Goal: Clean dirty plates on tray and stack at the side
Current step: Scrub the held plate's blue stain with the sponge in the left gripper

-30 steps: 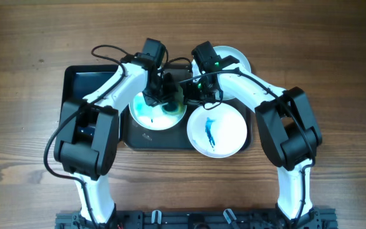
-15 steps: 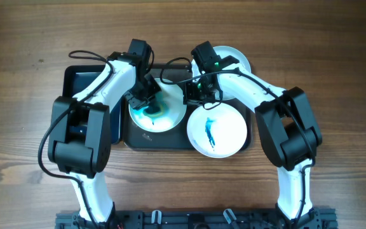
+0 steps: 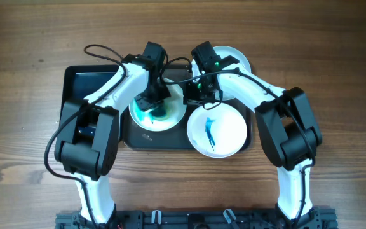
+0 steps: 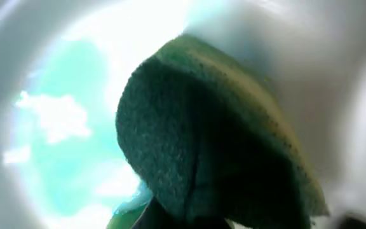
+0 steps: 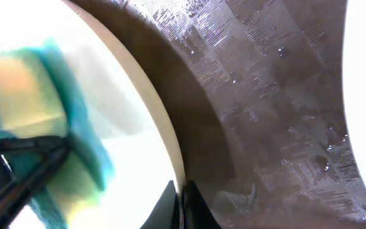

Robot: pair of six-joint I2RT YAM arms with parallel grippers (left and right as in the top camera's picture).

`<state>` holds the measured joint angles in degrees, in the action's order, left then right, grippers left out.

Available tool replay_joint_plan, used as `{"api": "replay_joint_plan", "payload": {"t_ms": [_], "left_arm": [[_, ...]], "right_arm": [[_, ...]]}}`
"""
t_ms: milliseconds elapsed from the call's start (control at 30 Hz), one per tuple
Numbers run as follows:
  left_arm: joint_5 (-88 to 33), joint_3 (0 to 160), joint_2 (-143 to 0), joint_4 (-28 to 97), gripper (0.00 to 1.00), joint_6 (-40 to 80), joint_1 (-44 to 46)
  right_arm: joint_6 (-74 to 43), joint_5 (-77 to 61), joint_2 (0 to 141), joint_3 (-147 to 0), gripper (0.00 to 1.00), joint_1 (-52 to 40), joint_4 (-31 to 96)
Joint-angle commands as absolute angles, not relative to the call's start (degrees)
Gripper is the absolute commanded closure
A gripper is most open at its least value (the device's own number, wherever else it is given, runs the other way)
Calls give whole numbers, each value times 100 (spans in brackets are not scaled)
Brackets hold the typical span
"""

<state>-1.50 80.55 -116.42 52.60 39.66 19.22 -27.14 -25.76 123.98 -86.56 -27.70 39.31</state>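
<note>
The left tool [image 3: 152,103] pinches a yellow sponge with a dark green scouring face [image 4: 215,140] and presses it into the round shallow white teal-smeared plate [image 3: 164,121]. This plate sits in the left part of the large dark grey-brown rectangular tray [image 3: 170,138]. The right tool [image 5: 178,205] is pressed together on the plate's rim at its 3 o'clock edge and appears to steady it. In the left wrist view the teal has been spread into a wide pale wash around the sponge, so I judge this plate to be mid-scrub and not yet clean.

At about 4 o'clock from it lies a second white blue-streaked plate [image 3: 227,137], its streak sharp and unwiped. Whether it rests fully on the tray cannot be told.

At about 2 o'clock, a third plate [image 3: 237,56] shows partly behind the right arm, lying over the tray's back edge. Its visible part is plain white, so it may be finished. No stack exists yet; roughly two plates remain.
</note>
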Motion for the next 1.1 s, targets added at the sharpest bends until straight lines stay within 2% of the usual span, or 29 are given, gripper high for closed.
{"api": "replay_joint_plan", "payload": {"t_ms": [0,133,233,367,633,733,767,800,900,1000,1067], "left_arm": [[1181,8071,-11725,5798,96,4453,1815],[1149,8068,-11723,6292,96,4678,1876],[982,8068,-11723,6171,96,4622,2036],[110,8068,-11723,5323,96,3420,2290],[-211,8071,-11723,4346,96,2838,2475],[-93,8071,-11723,4519,96,2794,2390],[89,8071,-11723,4689,96,3046,2346],[705,8071,-11723,5253,96,3907,2228],[902,8068,-11723,5865,96,4541,2034],[548,8068,-11723,6047,96,4379,1920],[67,8068,-11723,5946,96,3822,1916]], "right_arm": [[-2698,-2558,12549,-8569,96,-2777,3924],[-2698,-2558,12549,-8569,96,-2779,3920],[-2698,-2558,12549,-8569,96,-2779,3913],[-2696,-2558,12549,-8569,96,-2777,3929],[-2694,-2554,12549,-8569,96,-2777,3972],[-2694,-2552,12549,-8569,96,-2777,3970],[-2694,-2552,12549,-8569,96,-2779,3970],[-2696,-2554,12549,-8569,96,-2777,3968],[-2696,-2556,12549,-8569,96,-2779,3962],[-2698,-2556,12549,-8569,96,-2777,3942],[-2698,-2556,12549,-8569,96,-2779,3944]]}}
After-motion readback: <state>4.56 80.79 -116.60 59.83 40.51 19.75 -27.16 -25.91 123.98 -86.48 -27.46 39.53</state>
